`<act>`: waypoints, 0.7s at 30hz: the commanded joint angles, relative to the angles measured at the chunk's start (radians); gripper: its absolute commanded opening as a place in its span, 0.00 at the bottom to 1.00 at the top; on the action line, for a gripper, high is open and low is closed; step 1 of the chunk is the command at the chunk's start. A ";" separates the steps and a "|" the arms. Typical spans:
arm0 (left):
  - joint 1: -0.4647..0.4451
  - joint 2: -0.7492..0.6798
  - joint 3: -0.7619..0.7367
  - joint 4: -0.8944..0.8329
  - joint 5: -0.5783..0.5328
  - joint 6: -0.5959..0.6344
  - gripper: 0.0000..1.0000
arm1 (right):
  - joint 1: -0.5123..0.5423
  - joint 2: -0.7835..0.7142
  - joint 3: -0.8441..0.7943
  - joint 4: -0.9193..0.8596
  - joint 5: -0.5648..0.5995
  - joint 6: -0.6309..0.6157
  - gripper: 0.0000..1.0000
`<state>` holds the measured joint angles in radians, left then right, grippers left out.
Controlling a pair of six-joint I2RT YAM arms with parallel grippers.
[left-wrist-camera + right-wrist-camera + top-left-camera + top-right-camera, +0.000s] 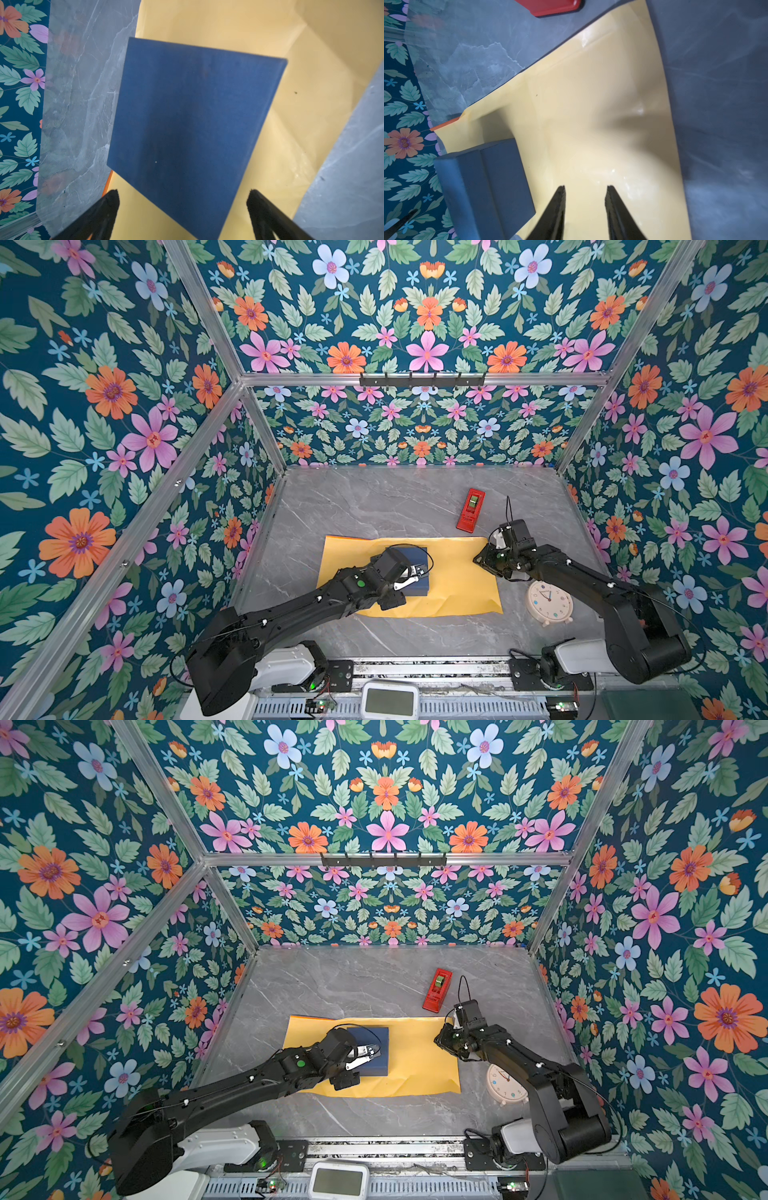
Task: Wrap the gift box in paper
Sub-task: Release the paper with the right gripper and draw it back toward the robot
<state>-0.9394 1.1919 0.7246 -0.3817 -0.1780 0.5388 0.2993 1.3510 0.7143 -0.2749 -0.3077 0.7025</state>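
The paper (457,576) lies flat on the bench (374,497), yellow face up. Its long axis runs side to side in both top views, and a sliver of its orange face shows at its far left corner. The box (409,555) sits flat on the middle of the paper, its edges roughly in line with the paper's edges. It is square, so we see no long axis to it.

The left arm (291,614) reaches low and stretched over the paper's near left corner. The left hand (182,193) is over the box. Its fingers (110,205) stand wide apart and clamp nothing, and in the left wrist view a corner of the box comes between them. They do not touch the box.

The right arm (582,572) bends in toward the paper's right edge. The right hand (585,188) hangs there, close to the far right corner. Its fingers are partly apart, and in the right wrist view only bare yellow paper shows through the gap. The sheet swells in a soft ripple there.

A red gadget (470,510) lies just beyond the paper's far right corner, its long axis pointing roughly away from us. A clock (549,602) lies face up just off the paper's near right corner.
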 commanded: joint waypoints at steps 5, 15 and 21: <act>0.001 -0.042 -0.036 0.064 0.033 0.013 1.00 | 0.000 -0.114 0.006 -0.307 0.106 -0.061 0.56; -0.001 0.086 0.079 0.057 0.050 0.002 1.00 | 0.052 -0.185 -0.030 -0.400 0.125 -0.006 0.56; 0.001 -0.022 0.051 0.180 0.168 -0.089 1.00 | 0.051 -0.213 -0.097 -0.438 0.165 0.043 0.68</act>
<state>-0.9405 1.2030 0.7803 -0.2955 -0.0914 0.5205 0.3496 1.1381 0.6361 -0.6582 -0.1787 0.7082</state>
